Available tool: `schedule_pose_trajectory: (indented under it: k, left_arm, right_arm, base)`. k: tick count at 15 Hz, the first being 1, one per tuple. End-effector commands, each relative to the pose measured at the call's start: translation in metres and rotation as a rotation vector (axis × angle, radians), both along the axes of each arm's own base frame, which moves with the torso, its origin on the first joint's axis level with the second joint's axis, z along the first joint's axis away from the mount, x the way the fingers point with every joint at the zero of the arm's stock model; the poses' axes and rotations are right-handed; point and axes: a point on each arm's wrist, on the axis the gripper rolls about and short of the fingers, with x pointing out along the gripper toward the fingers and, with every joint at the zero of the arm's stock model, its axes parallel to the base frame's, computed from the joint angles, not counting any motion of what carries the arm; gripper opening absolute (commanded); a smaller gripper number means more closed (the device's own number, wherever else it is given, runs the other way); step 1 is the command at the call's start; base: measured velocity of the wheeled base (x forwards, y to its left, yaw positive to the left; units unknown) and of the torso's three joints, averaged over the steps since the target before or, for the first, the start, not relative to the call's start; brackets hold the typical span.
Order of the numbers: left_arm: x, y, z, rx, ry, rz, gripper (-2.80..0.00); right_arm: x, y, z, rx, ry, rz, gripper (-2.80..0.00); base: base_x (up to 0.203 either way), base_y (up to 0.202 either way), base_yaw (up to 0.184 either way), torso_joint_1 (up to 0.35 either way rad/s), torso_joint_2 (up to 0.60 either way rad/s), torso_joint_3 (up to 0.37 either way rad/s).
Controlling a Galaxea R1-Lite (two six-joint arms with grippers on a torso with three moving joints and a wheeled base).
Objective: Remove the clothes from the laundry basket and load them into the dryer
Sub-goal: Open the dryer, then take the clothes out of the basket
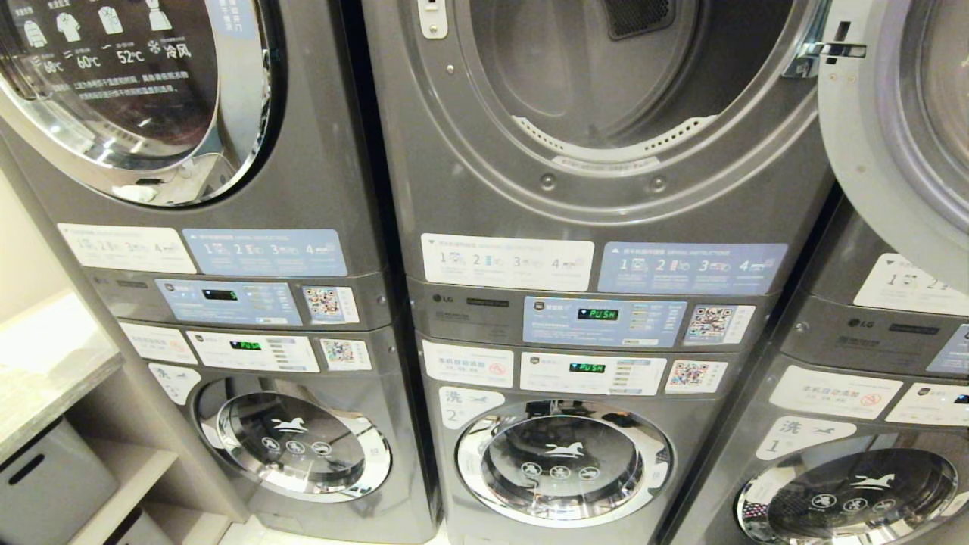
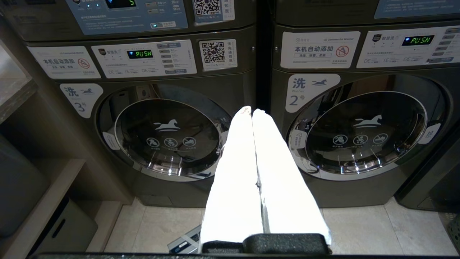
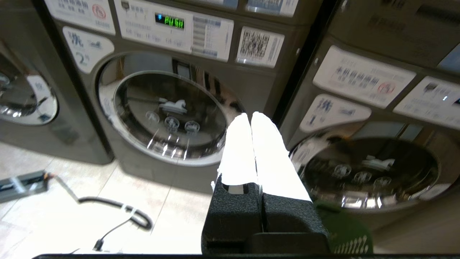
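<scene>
1. Dryer (image 1: 606, 91) stood with its round door (image 1: 901, 129) swung open, high above both my grippers, drum bare as far as I could see.
2. My right gripper (image 3: 251, 117) was clamped shut on nothing, fingers pressed together, pointing at the gap between two lower washers (image 3: 161, 115).
3. My left gripper (image 2: 252, 111) was likewise pinched shut and empty, aimed between washer 3 (image 2: 165, 136) and washer 2 (image 2: 359, 133).
4. Below my right gripper a black cable (image 3: 118, 212) lay on the tiled floor (image 3: 54, 223).
</scene>
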Motion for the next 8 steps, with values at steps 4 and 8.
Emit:
schedule_pose_trajectory:
  k: [4, 8]
  left_arm:
    - [-0.0001, 0.0000, 0.0001, -0.001, -0.003, 0.001, -2.80]
    - [0.0001, 0.0000, 0.0000, 0.001, -0.004, 0.001, -2.80]
  right_arm:
    - [-0.0105, 0.0003, -0.0024, -0.019, -0.132, -0.006, -2.80]
    - [-0.0094, 0.0005, -0.0024, -0.016, -0.155, -0.001, -2.80]
  base:
    - [0.000, 0.000, 0.000, 0.000, 0.00, 0.000]
    - [0.000, 0.000, 0.000, 0.000, 0.00, 0.000]
